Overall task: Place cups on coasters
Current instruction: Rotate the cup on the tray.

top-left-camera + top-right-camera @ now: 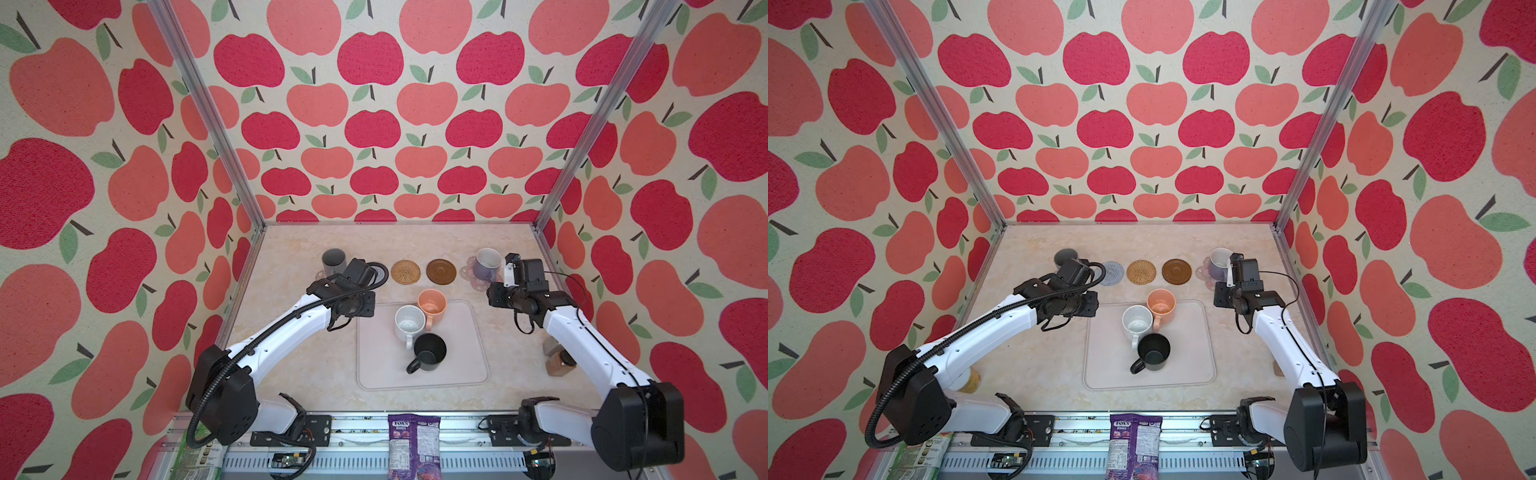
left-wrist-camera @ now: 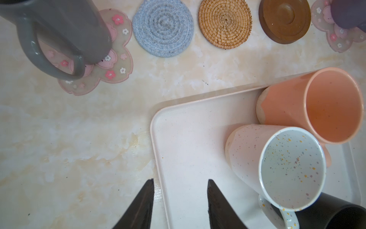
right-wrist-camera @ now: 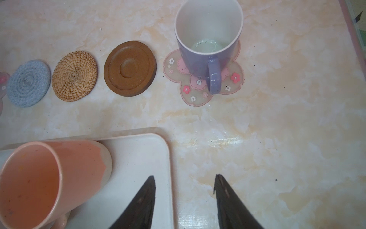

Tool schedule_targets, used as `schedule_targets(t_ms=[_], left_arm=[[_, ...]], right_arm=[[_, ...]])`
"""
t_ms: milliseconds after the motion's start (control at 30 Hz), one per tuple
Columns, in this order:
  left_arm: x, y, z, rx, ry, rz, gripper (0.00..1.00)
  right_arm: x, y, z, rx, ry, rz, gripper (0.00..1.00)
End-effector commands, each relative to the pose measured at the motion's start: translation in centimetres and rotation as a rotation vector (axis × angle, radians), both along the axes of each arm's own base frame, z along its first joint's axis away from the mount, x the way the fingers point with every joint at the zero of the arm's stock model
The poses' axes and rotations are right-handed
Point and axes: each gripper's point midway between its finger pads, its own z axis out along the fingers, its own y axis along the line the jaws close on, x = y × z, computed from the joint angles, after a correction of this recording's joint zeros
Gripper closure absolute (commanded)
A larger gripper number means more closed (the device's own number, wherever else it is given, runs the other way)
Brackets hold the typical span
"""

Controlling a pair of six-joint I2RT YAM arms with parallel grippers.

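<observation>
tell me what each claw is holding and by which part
Nothing. The left claw and right claw are both open and empty.

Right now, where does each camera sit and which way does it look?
Top views: high above the robot's base, looking down at the table; left arm and right arm show.
Left wrist: on the left arm, facing the grey cup and tray; the open left gripper shows.
Right wrist: on the right arm, facing the lavender cup; the open right gripper shows.
Shared: both wrist views show the peach cup and brown coaster.
</observation>
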Motion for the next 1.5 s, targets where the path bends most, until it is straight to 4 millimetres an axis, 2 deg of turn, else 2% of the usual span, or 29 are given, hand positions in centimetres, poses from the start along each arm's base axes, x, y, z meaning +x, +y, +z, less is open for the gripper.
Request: schedule_targets(t_ms=[0, 267, 500, 733, 1100, 1233, 1467], left_arm=[[-2.2, -0.8, -0.7, -0.036, 0.077, 0.002, 0.54], [-5.2, -4.0, -1.4, -0.155, 0.175, -0.002, 0.54], [-7.0, -5.3, -1.9, -0.190, 0.209, 0.003, 0.54], [-7.5, -7.8, -2.6, -0.246, 0.239, -0.022, 0.54], [-8.0, -9.5, -3.5, -0.229, 0.302, -0.066, 0.54], [-8.2, -10.3, -3.2, -0.251, 0.296, -0.083, 0.54], [-8.7, -11.8, -3.8, -0.286, 0.340, -0.112, 0.54]], right_arm=[[-0.6, 0.5, 0.3, 0.029, 0.002, -0.004, 0.48], [-1.2, 0.5, 0.0, 0.035, 0.006, -0.007, 0.48], [-1.3, 0.5, 0.0, 0.038, 0.005, -0.008, 0.47], [-1.3, 1.0, -0.1, 0.070, 0.010, -0.009, 0.47], [-1.7, 0.5, 0.1, 0.045, 0.005, -0.018, 0.47], [-1.8, 0.5, 0.3, 0.042, -0.002, -0.016, 0.47], [-2.1, 0.5, -0.1, 0.048, 0.012, -0.017, 0.46]])
